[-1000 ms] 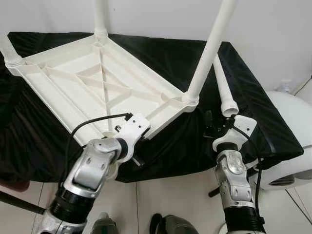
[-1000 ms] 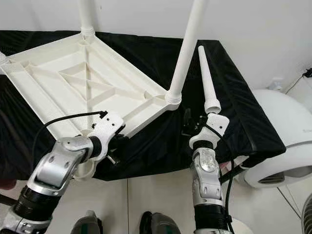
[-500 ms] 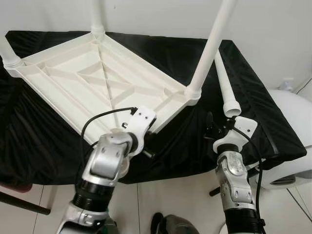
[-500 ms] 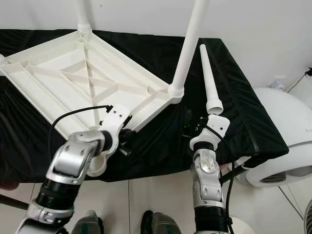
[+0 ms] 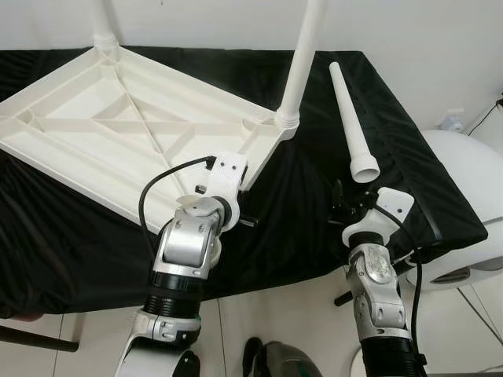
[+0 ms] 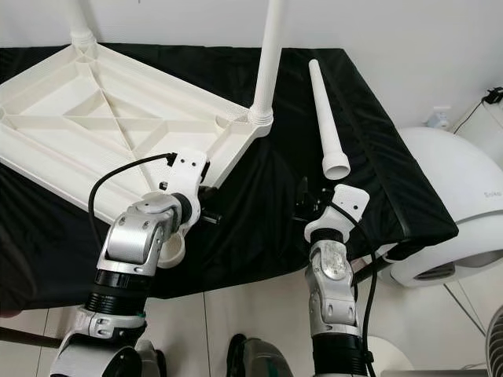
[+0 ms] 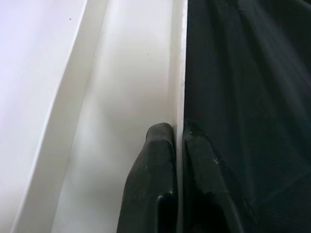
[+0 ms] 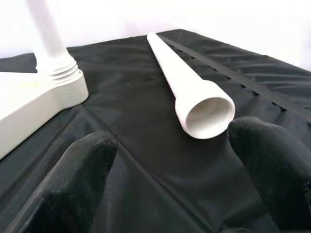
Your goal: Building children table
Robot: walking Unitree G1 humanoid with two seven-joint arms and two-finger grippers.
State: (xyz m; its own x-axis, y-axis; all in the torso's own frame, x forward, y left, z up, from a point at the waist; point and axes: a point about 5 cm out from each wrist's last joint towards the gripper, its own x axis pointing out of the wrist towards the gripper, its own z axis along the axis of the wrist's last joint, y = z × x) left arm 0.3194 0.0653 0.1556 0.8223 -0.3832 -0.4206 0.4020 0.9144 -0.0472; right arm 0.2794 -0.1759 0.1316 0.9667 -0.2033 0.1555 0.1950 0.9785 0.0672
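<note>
A white plastic table top (image 5: 118, 133) lies upside down on a black-clothed table (image 5: 416, 165). One white leg (image 5: 302, 63) stands in the top's right corner socket, and another (image 5: 102, 31) in the far corner. My left gripper (image 5: 238, 200) is at the top's near edge, shut on its thin rim (image 7: 178, 87); the left wrist view shows the black fingers (image 7: 155, 165) pinching it. A loose tapered leg (image 5: 351, 118) lies on the cloth to the right, its wide mouth (image 8: 209, 114) facing my right gripper (image 8: 172, 138). That gripper (image 5: 346, 208) stands open just short of it.
The top's near corner lies short of the table's front edge by my left wrist. A large white rounded appliance (image 5: 464, 212) stands against the table's right end. A white wall rises behind. Tiled floor and dark shapes (image 5: 275, 365) lie below.
The table top has swung left and away from the loose leg, with my left gripper holding its rim and that arm moving forward and slightly right. The right arm has stayed put.
</note>
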